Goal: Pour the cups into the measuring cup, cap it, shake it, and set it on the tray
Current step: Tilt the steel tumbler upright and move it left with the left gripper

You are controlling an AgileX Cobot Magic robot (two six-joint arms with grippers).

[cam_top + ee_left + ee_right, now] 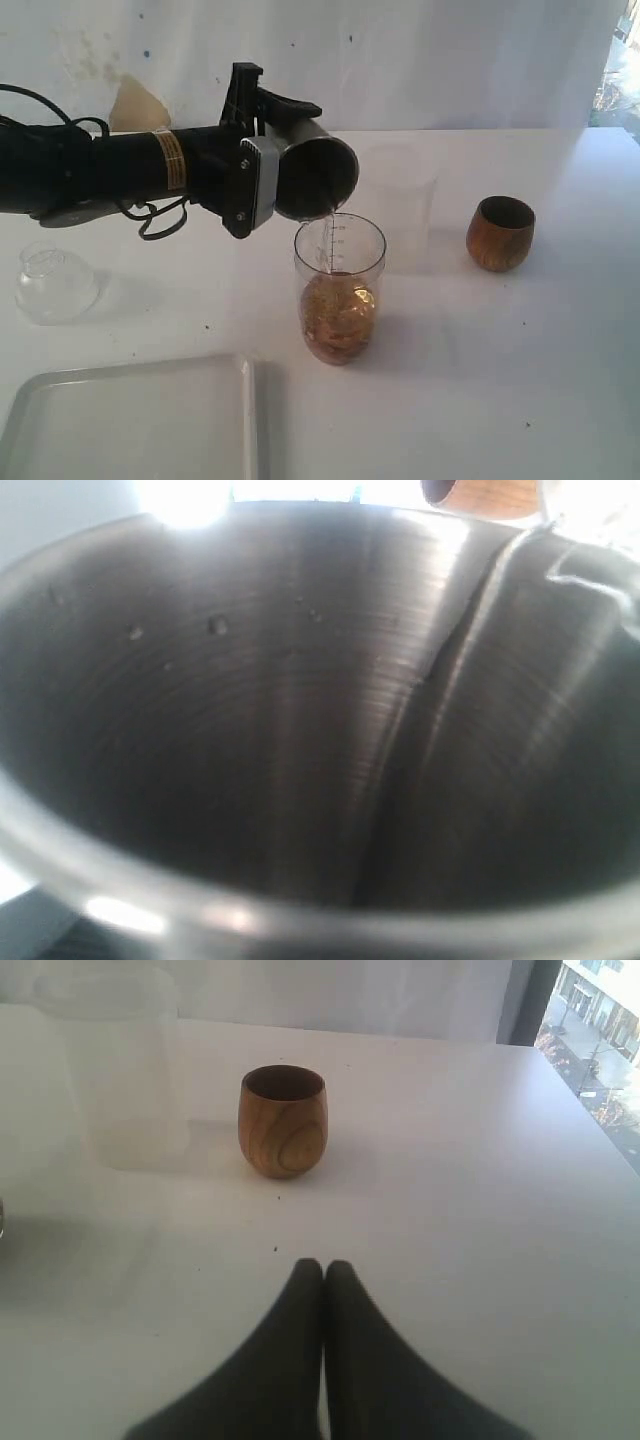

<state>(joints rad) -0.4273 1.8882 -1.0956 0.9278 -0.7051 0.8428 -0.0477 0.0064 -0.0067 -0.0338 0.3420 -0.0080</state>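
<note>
The left gripper (262, 150) has its fingers wrapped round the steel tumbler (318, 172), which is tipped on its side just above the measuring cup (340, 290) in the middle of the table. A thin stream runs down into it. To pour well, hold the lip over the cup's mouth and tip slowly so nothing splashes out. The wooden cup (500, 233) stands at 2 o'clock from the measuring cup. The right gripper (323, 1270) is closed and holds nothing
</note>
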